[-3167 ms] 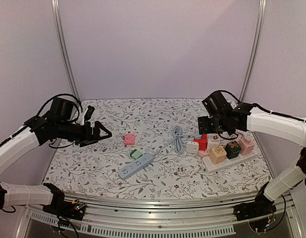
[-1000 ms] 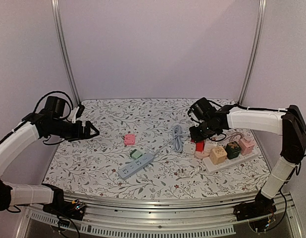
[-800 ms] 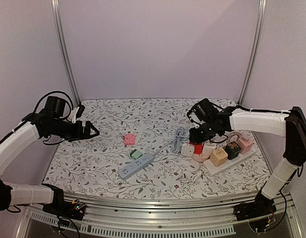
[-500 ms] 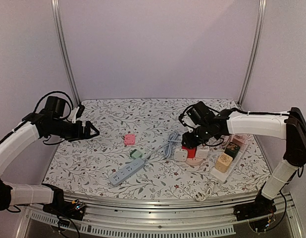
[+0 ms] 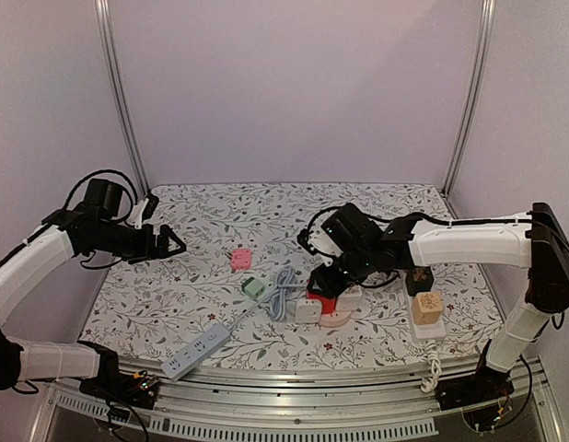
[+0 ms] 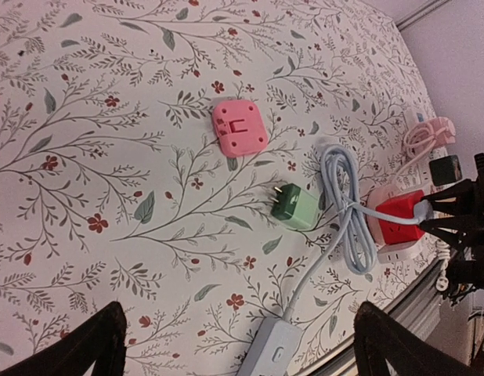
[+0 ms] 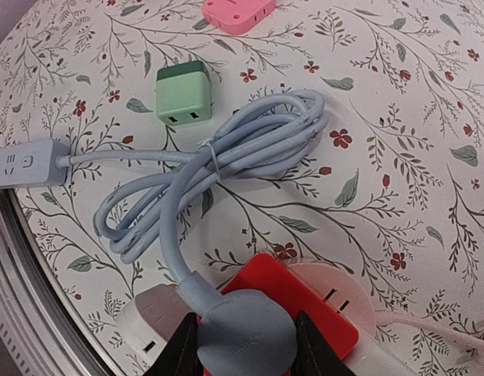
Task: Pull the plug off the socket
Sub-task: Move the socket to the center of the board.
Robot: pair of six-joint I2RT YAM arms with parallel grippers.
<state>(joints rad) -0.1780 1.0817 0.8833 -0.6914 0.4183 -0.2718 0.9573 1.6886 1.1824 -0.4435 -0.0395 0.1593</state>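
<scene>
Right wrist: blue-grey plug (image 7: 242, 323) pinched, seated on red socket cube (image 7: 308, 301).
Right gripper (image 7: 243, 348) clamps the plug near the front-centre of the floral table (image 5: 202, 212); left gripper (image 5: 171, 243) hangs wide open, well apart at the left.

Robot test cell: plain lilac panel walls (image 5: 294, 92), aluminium corner posts (image 5: 119, 101), floral-covered table (image 5: 202, 212), slotted metal rail (image 5: 294, 425) along its near edge.

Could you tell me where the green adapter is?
The green adapter sits left of centre in the top view, between the pink adapter and the coiled blue cable.
</scene>
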